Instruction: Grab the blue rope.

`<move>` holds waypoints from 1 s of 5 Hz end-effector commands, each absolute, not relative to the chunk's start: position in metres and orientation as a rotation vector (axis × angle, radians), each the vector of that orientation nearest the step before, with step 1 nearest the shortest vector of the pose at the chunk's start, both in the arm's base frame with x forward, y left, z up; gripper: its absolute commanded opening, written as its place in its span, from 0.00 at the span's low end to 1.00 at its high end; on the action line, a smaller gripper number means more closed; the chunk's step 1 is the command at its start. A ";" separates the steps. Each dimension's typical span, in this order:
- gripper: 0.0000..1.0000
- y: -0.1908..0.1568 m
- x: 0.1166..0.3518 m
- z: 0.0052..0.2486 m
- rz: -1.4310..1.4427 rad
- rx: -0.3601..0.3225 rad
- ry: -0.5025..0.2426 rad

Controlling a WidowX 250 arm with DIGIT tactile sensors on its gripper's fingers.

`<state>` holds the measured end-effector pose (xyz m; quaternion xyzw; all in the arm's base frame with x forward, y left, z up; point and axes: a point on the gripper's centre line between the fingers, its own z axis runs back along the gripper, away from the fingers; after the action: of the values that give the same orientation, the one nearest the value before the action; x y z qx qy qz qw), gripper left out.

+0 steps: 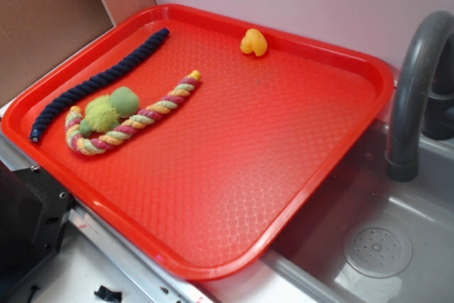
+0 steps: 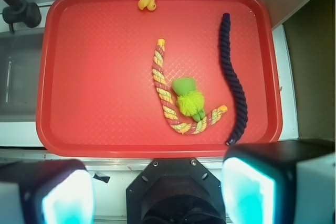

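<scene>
Hovering above the red tray [image 2: 58, 66], my claw [image 2: 157, 192] was spread wide, holding nothing.
I saw the blue rope [image 2: 233, 80] lay lengthwise along the tray's edge, gently wavy.

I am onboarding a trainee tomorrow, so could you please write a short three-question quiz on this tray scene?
1. True or false: the blue rope lies across the striped rope.
2. What sits inside the striped rope's curve? A) yellow toy B) green fuzzy toy C) faucet
3. Which item lies alone near the red tray's far rim?

Key: 1. False, they lie apart. 2. B, the green fuzzy toy. 3. The yellow toy.
</scene>
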<state>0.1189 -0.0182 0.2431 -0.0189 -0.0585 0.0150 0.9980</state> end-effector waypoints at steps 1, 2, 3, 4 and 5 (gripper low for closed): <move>1.00 -0.018 0.119 0.243 0.030 -0.038 -0.117; 1.00 0.000 0.138 0.228 0.048 -0.038 -0.180; 1.00 0.023 0.157 0.210 0.022 -0.054 -0.233; 1.00 0.050 0.176 0.178 -0.028 -0.089 -0.199; 1.00 0.077 0.190 0.150 -0.002 -0.027 -0.163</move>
<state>0.1891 0.0739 0.1416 -0.0221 -0.0658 -0.0004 0.9976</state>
